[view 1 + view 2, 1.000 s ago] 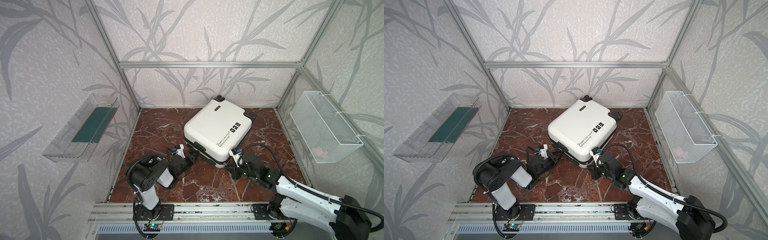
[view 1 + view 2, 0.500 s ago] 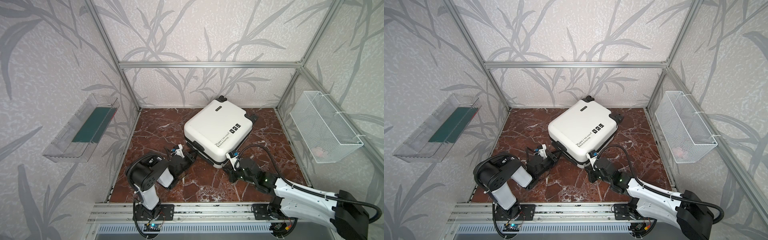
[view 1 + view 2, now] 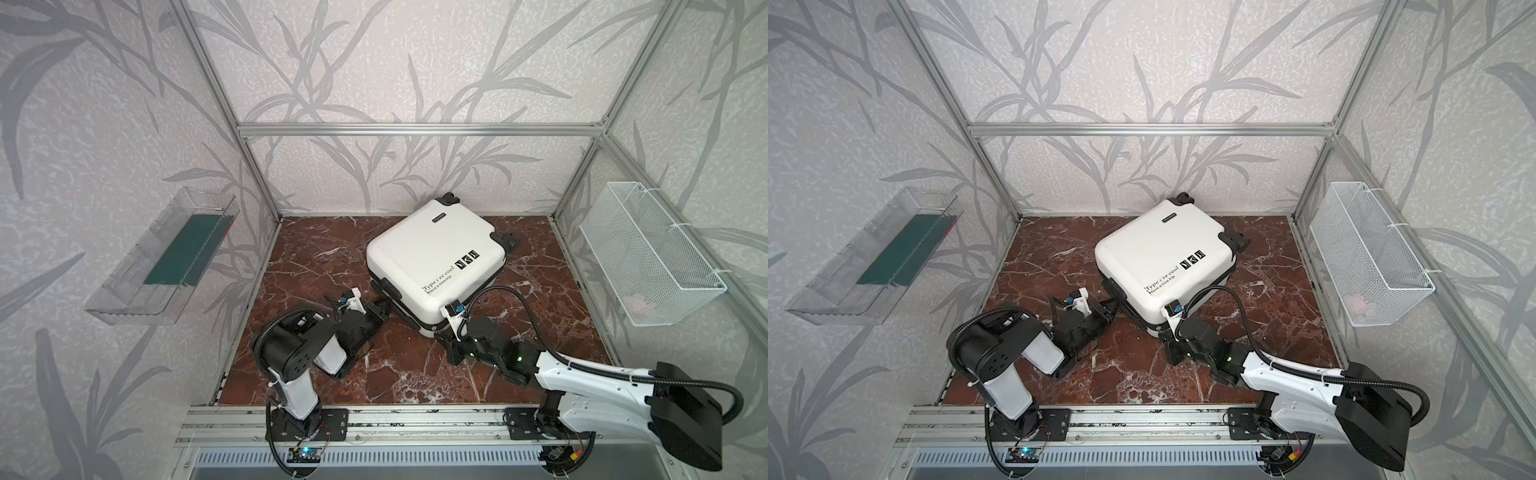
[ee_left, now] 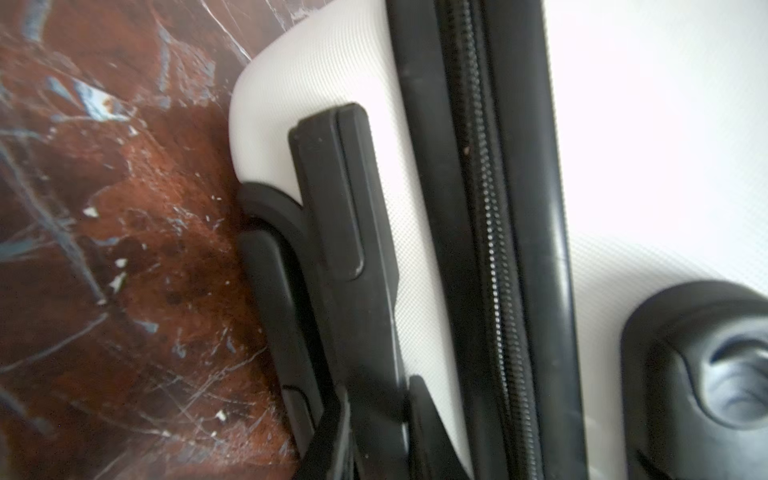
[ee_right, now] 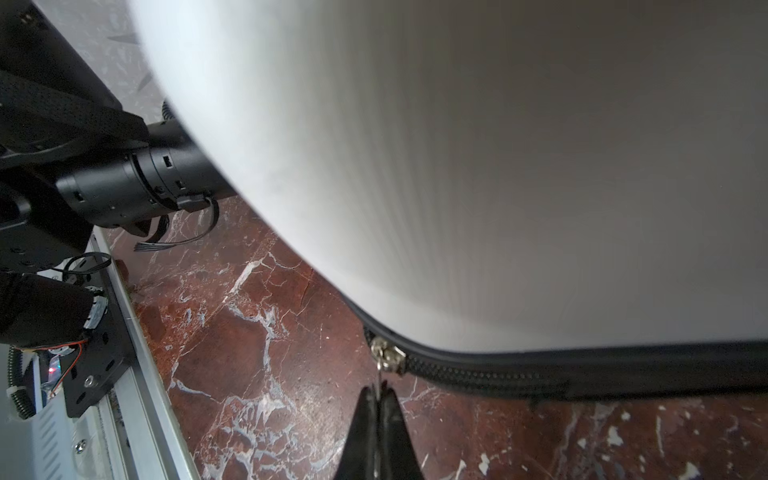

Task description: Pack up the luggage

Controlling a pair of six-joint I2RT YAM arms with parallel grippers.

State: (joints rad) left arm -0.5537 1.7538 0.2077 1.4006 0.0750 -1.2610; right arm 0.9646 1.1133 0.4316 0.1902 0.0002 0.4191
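Fingers (image 5: 363, 424) of right gripper (image 5: 378, 389) pinch zipper pull (image 5: 385, 359) at near corner of closed luggage (image 3: 432, 266) on table (image 3: 316, 257), zipper track (image 5: 478, 369) running along shell edge; left gripper (image 4: 376, 399) clamps side handle (image 4: 345, 208).

Left arm (image 3: 286, 353) and right arm (image 3: 602, 386): white link shells, black joint housings. Black corrugated cable (image 3: 494, 287) runs along the right arm. Black base plates (image 3: 332, 424) show screw holes.

luggage (image 3: 415, 249) shell | "Type : re cool" | "Have a nice trip"
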